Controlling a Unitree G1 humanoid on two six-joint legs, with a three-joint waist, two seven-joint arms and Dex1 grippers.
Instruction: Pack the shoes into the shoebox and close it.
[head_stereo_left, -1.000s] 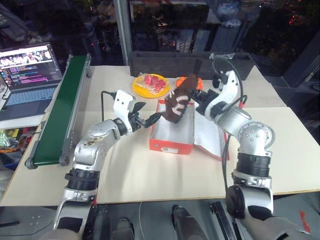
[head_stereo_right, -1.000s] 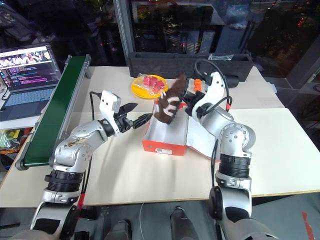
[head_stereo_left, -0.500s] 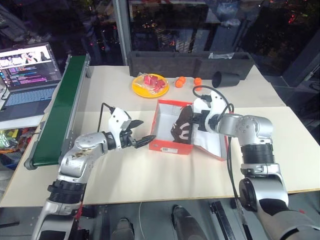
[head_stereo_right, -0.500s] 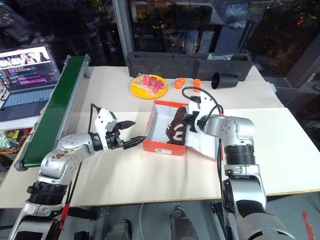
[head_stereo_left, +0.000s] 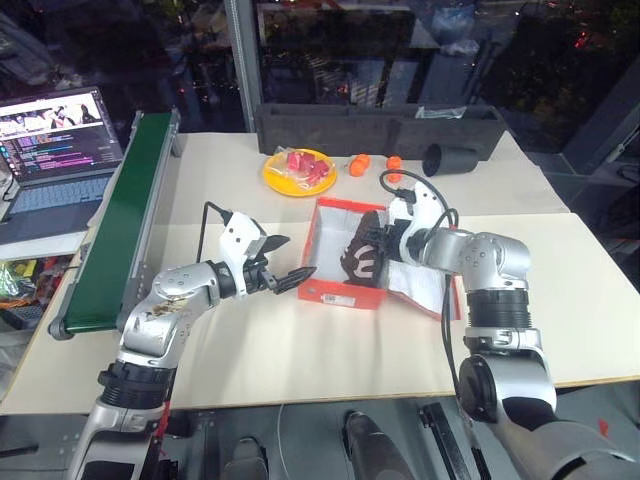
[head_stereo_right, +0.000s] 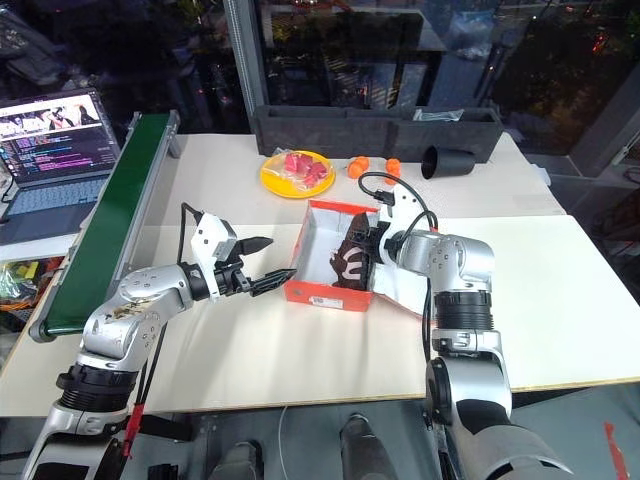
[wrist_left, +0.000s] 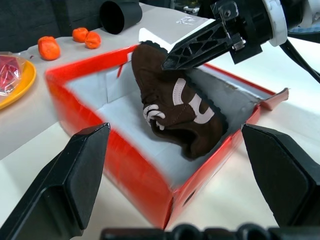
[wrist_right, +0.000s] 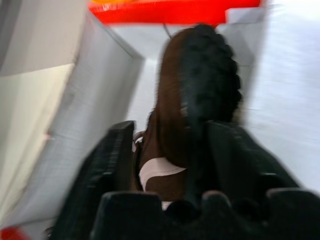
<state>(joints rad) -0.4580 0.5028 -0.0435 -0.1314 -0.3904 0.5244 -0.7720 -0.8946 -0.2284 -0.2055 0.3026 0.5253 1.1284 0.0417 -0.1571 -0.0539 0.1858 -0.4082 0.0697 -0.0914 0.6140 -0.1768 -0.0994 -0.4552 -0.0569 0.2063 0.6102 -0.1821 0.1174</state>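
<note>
Resting tilted inside the open shoebox (head_stereo_left: 345, 262) on the tabletop (head_stereo_left: 300, 340), one shoe (wrist_left: 177, 107) sits between the right tool's (head_stereo_left: 377, 240) parted fingers, left tool (head_stereo_left: 290, 262) spread empty nearby; lid unclosed.

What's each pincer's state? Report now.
Left pincer: open, empty.
Right pincer: at the shoe in the shoebox; partly open; whether it is still opening cannot be told.

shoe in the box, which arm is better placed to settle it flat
Right. The right gripper is already at the brown shoe, which leans tilted inside the open shoebox. The left gripper hangs open outside the box's near left corner, touching nothing, so it would probably have to reach in.
</note>
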